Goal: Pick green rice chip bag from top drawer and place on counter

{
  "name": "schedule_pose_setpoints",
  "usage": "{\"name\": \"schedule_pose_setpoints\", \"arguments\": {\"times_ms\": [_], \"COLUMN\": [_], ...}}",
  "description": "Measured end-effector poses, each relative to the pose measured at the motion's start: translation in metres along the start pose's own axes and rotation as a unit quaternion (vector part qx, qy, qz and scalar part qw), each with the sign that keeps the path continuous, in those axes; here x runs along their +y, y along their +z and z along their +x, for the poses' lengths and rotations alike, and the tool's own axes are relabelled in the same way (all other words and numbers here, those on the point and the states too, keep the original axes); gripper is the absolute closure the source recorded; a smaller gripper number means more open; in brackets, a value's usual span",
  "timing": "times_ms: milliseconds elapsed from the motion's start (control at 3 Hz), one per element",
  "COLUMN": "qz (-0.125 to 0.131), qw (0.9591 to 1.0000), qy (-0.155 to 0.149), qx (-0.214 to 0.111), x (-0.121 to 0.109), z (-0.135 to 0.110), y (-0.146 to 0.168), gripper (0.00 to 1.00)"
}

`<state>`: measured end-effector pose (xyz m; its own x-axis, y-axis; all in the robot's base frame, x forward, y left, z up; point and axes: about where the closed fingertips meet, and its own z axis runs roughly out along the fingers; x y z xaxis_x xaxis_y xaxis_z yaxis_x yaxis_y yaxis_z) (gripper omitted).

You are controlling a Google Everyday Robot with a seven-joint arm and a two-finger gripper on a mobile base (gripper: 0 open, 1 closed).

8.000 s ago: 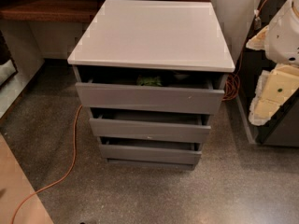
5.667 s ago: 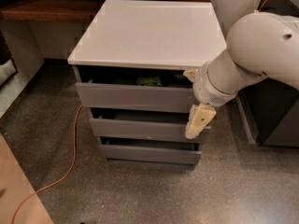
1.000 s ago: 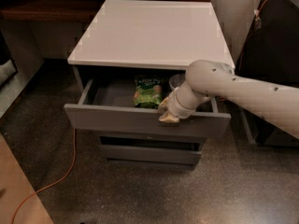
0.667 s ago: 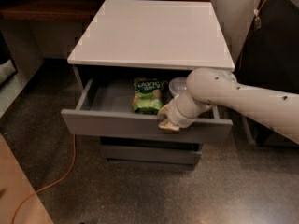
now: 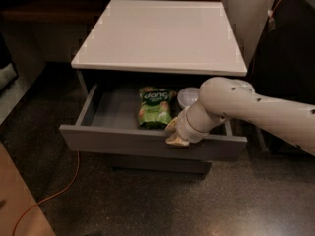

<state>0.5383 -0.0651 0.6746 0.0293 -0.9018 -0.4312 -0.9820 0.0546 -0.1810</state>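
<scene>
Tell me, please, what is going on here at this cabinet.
A robot arm reaches in from the right, with its pincer at the front edge of the open top drawer. A green chip bag lies inside the drawer beside a white bowl and is not yet picked up. It is meant for the counter above.

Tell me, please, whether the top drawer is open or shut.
Open: the top drawer juts out past the counter, baring the green rice chip bag lying inside. The gripper sits at its front panel.
</scene>
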Motion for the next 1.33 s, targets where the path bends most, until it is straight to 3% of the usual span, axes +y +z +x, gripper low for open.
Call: {"name": "schedule_pose_setpoints", "arguments": {"times_ms": [667,1000,1333], "qz": [-0.001,-0.007,0.001], "qw": [1.0000,1.0000,1.0000], "qy": [0.000,-0.002,0.003], "qx": [-0.001,-0.003,-0.002], "x": [0.004,0.020,0.034], "z": [-0.004,-0.010,-0.017], "y": [-0.005,-0.008,-0.021], "gripper": [1.00,1.00,0.82]}}
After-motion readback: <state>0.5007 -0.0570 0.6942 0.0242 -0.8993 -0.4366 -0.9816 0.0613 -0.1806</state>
